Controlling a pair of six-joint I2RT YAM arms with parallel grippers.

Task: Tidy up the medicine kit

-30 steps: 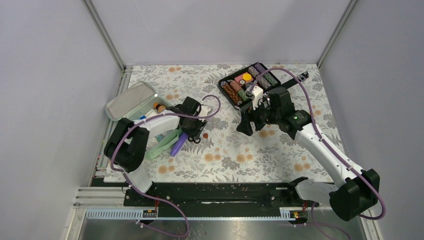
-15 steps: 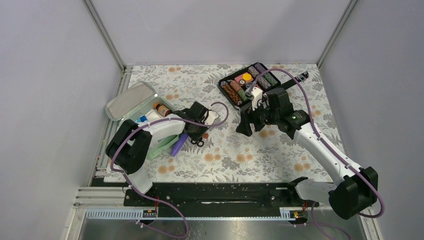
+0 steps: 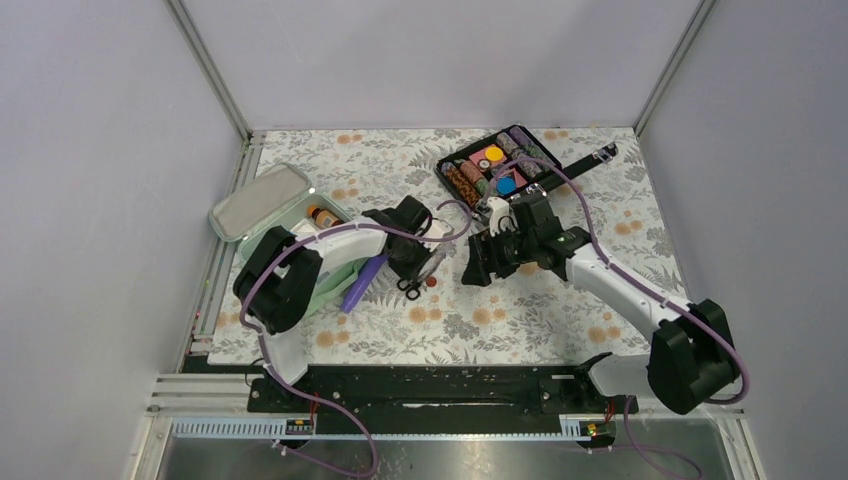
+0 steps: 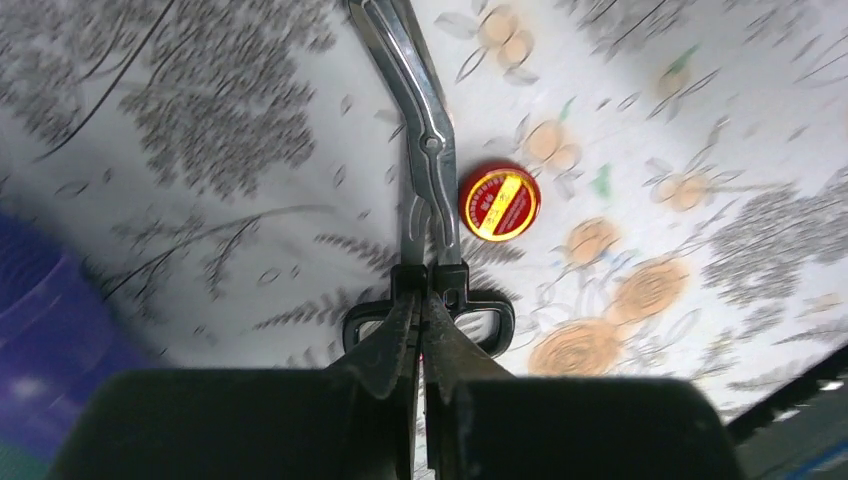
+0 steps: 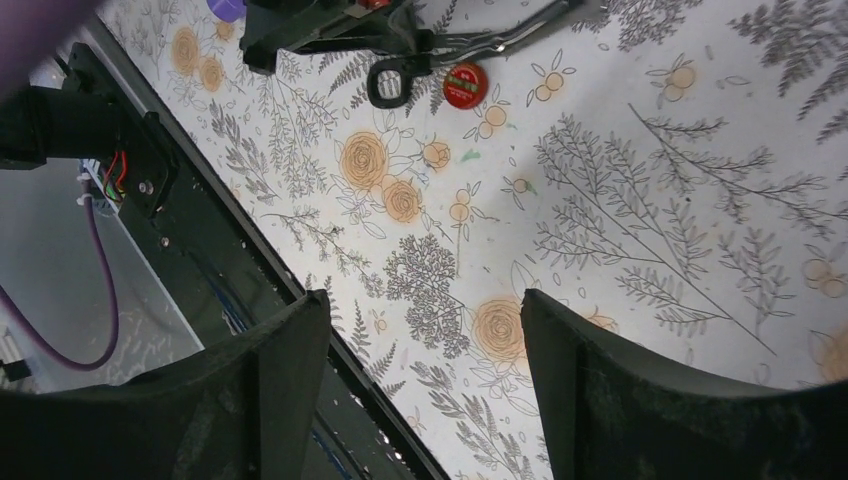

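Covering the table: a thin cloth, printed with grey fern sprays and orange blossoms, is spread flat under everything.
medicine kit: a pale mint-green plastic box with rounded corners is found at the left side of the cloth, partly hidden under the left arm.
lid: it is thrown open at the back-left of the medicine kit, with its dull, pale inner face turned up.
brown bottle: small, with an orange cap, it is seen inside the medicine kit near the lid.
purple item: a smooth, elongated, round-ended piece is laid at the medicine kit's right edge; what it is cannot be told.
left gripper: it is placed just right of the medicine kit. Its black fingers are pressed fully together, the tips meeting at the neck of the scissors; whether metal is pinched cannot be told.
scissors: bright steel shanks and black moulded loop handles are laid flat on the cloth, right of the medicine kit.
red cap: a small glossy disc with a yellow label is set just beside the scissors' pivot.
right gripper: it is further right of the medicine kit, over bare cloth. Its broad matte fingers are held wide apart, with nothing between them.
black case: rectangular and filled with patterned rolls and coloured discs, it is well to the right of the medicine kit, at the back.
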